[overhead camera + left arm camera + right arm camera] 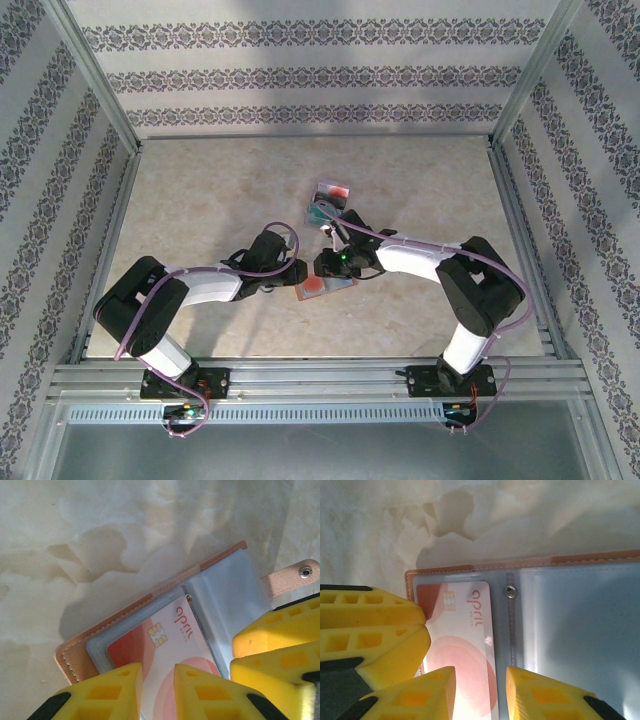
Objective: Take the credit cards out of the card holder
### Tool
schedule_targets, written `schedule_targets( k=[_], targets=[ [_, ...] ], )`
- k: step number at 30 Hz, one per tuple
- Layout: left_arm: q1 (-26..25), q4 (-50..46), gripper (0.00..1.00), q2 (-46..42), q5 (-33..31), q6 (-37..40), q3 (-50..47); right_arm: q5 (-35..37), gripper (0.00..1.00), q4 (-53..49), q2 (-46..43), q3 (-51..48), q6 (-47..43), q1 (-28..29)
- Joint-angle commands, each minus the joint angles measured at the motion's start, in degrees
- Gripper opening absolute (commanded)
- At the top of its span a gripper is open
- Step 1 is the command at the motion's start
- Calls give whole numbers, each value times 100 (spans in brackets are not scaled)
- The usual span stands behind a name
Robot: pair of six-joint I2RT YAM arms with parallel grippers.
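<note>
The card holder (pixel 326 285) lies open and flat on the table (pixel 200 200), toward 6 o'clock from the table's middle, with both arms meeting over it. The left gripper (pixel 157 695) comes at it from 9 o'clock. Its yellow fingers (pixel 107 692) stand a narrow gap apart, tips over a red-and-white card (pixel 170 640) in the left pocket, with nothing seen pinched between them. Whether they press on the card I cannot tell.

The right gripper (pixel 480 695) reaches in from 3 o'clock. Its fingers (pixel 555 695) are parted too, straddling the card's right edge and the seam between the two blue-grey pockets. The card sits partly out of its pocket. The holder's brown tab (pixel 295 575) sticks out at 2 o'clock in the left wrist view.

Two cards lie in a clear tray at 12 o'clock from the holder, the nearer one teal (pixel 322 212) and the farther one red-marked (pixel 335 190).
</note>
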Motion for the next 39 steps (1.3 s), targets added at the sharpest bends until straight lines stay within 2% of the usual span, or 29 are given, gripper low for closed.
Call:
schedule_targets(
  k=[1, 17, 31, 39],
  targets=[
    [33, -78, 23, 142, 28, -30, -79, -190, 32, 258, 82, 21, 117, 11],
    [50, -42, 23, 214, 84, 26, -52, -427, 29, 707, 313, -331, 401, -125],
    [51, -90, 21, 258, 172, 176, 21, -1264, 22, 2000, 87, -848, 1034, -363],
    [51, -126, 19, 259, 189, 215, 21, -1324, 21, 2195, -85, -991, 1149, -416]
  ],
)
